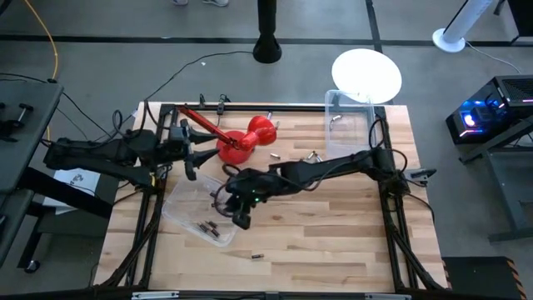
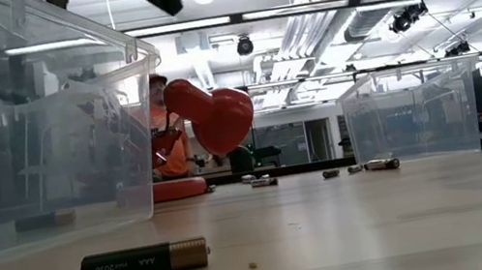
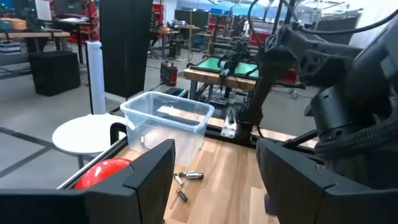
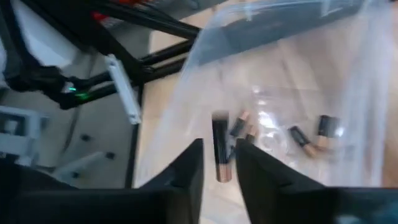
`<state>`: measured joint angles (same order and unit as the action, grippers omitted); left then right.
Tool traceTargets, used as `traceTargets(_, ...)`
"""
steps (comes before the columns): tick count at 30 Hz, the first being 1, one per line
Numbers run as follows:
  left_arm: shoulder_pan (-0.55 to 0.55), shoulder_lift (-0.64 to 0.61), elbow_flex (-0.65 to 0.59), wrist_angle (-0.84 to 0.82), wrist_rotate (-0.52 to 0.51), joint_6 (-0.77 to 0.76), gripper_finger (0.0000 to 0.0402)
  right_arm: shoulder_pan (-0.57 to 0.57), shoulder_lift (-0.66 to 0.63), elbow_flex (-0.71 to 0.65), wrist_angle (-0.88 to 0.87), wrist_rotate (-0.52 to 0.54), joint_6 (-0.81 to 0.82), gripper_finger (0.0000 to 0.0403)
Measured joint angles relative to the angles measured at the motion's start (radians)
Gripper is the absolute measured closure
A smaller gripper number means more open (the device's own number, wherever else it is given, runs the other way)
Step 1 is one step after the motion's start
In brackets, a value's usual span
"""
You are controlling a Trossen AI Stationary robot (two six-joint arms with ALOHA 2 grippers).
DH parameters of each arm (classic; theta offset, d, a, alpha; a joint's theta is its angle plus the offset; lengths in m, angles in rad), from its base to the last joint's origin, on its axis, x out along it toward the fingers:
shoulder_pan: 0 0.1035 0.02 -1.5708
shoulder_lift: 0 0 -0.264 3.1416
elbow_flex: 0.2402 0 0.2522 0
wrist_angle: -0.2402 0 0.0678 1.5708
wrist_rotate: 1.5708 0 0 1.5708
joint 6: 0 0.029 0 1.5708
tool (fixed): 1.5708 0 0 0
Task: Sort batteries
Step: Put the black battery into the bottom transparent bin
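Over the near clear bin (image 1: pixel 187 204), the right gripper (image 4: pixel 217 163) releases one dark battery (image 4: pixel 220 149) above several batteries already inside (image 4: pixel 305 138) — others lie loose on the table (image 1: pixel 312 157), unsorted, while the left gripper (image 3: pixel 214 180) waits, fingers spread.

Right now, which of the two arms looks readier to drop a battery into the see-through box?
The right. Its gripper hangs over the clear bin, releasing a dark battery above those already inside. The left gripper waits open and empty beside the red tool.
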<state>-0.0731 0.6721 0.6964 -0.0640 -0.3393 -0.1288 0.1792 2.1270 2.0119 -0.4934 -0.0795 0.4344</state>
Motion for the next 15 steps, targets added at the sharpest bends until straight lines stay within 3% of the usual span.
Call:
traceTargets(6,0.000,-0.026,0.000,-0.017,0.019,-0.031,0.0181,-0.001,0.009,0.127,-0.287,0.053,-0.081,0.0246)
traceTargets(12,-0.028,-0.001,0.001,-0.048,0.021,-0.106,0.0181,0.100,-0.012,0.153,-0.597,-0.009,-0.185,0.0238)
traceTargets(15,-0.052,0.029,0.001,-0.043,0.020,-0.131,0.0181,0.183,-0.012,0.073,-0.698,-0.009,-0.273,0.0238)
